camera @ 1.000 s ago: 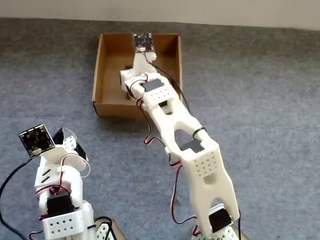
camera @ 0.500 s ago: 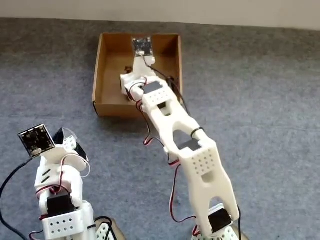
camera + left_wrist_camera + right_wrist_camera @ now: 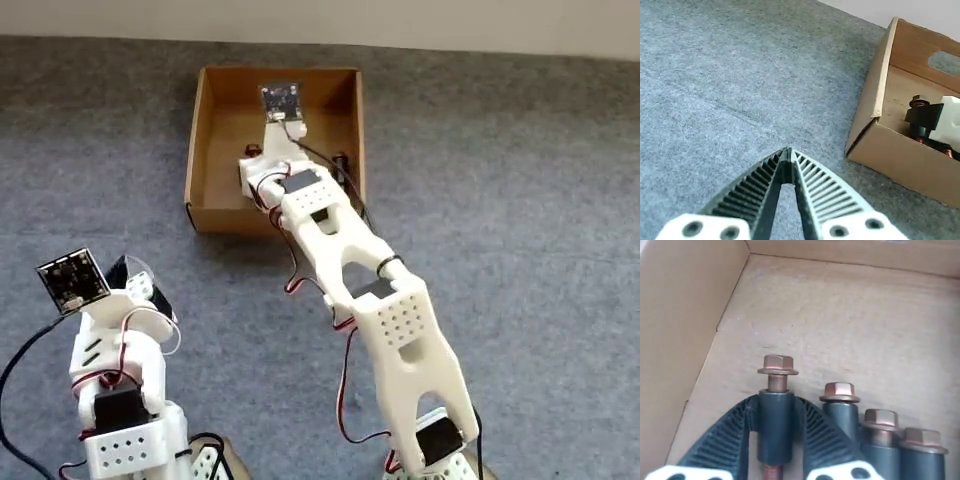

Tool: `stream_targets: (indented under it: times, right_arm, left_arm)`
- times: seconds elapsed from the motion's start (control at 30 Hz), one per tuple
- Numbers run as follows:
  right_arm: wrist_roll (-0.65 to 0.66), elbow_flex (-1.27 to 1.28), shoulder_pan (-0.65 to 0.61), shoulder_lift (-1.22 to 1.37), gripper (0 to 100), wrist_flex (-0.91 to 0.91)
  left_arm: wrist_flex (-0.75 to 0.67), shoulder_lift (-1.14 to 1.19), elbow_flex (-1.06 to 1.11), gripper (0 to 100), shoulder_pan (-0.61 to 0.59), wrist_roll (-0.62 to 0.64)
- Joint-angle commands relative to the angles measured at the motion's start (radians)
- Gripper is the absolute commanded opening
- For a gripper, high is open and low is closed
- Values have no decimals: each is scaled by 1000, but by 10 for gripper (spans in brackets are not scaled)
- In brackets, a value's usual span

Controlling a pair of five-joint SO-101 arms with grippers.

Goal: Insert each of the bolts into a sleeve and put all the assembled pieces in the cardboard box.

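My right gripper [image 3: 776, 405] is inside the cardboard box [image 3: 680, 315], shut on a dark sleeve [image 3: 775, 427] with a copper bolt [image 3: 778, 364] through it, held low over the box floor near a side wall. Right beside it lie three more bolt-in-sleeve pieces [image 3: 840, 407] in a row. In the high view the right arm [image 3: 310, 205] stretches into the box [image 3: 197, 140]. My left gripper [image 3: 786, 152] is shut with nothing in it, over the grey carpet short of the box [image 3: 875, 90]. Its arm [image 3: 110, 300] stands at the near left.
Grey carpet [image 3: 500, 200] covers the whole table around the box. Red and black cables [image 3: 300, 270] hang along the right arm. The box walls stand close around the right gripper.
The right arm's wrist has sunk a little lower in the box with the held piece. The left arm has kept still.
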Motion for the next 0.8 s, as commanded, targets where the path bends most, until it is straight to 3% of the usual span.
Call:
stream_targets:
  times: [0.0,0.53,0.77]
  right_arm:
    - [-8,-31,70,-5,7,5]
    - [-9,-39,82,-5,11,56]
    - [-9,-41,50,-13,159,119]
  left_arm:
    - [-21,-7,13,8,-5,-3]
    - [-21,-7,13,8,-5,-3]
    - [-21,-7,13,8,-5,-3]
